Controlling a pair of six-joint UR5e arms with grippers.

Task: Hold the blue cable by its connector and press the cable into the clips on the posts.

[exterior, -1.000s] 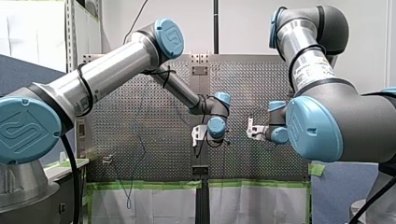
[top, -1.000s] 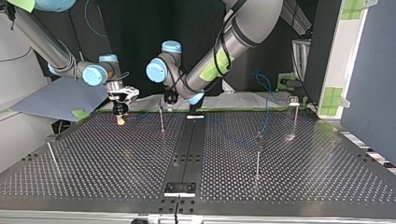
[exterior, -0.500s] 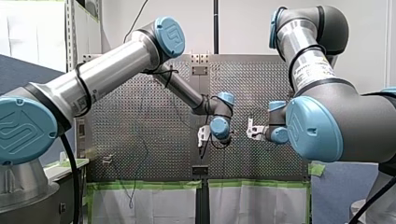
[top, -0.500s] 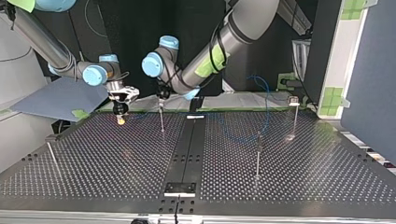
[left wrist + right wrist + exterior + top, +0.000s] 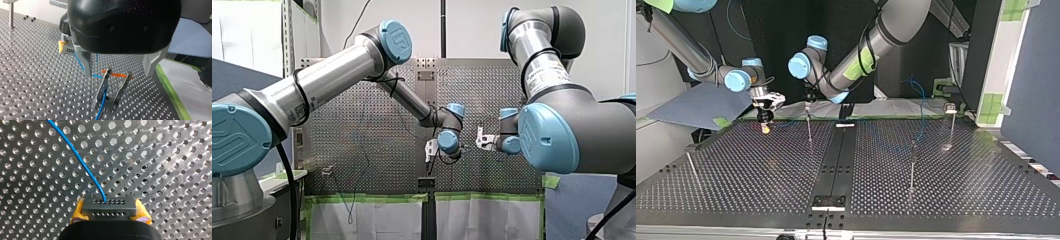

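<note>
Blue cable (image 5: 82,165) leaves the connector (image 5: 109,206), clamped in the right gripper (image 5: 110,212) by the tabletop's (image 5: 961,190) arm-side edge; left gripper (image 5: 118,73), wide open and empty, straddles a clip (image 5: 104,80) holding the cable. Likely the pressing step; next, a centred downward push

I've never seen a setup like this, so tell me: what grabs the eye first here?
Two big grey arms with blue caps, my left arm and my right arm, reach over a table dotted with holes. My right gripper, with yellow pads, is shut on a small dark connector from which a bright blue cable runs off. My left gripper hangs open over a forked metal clip.
</note>
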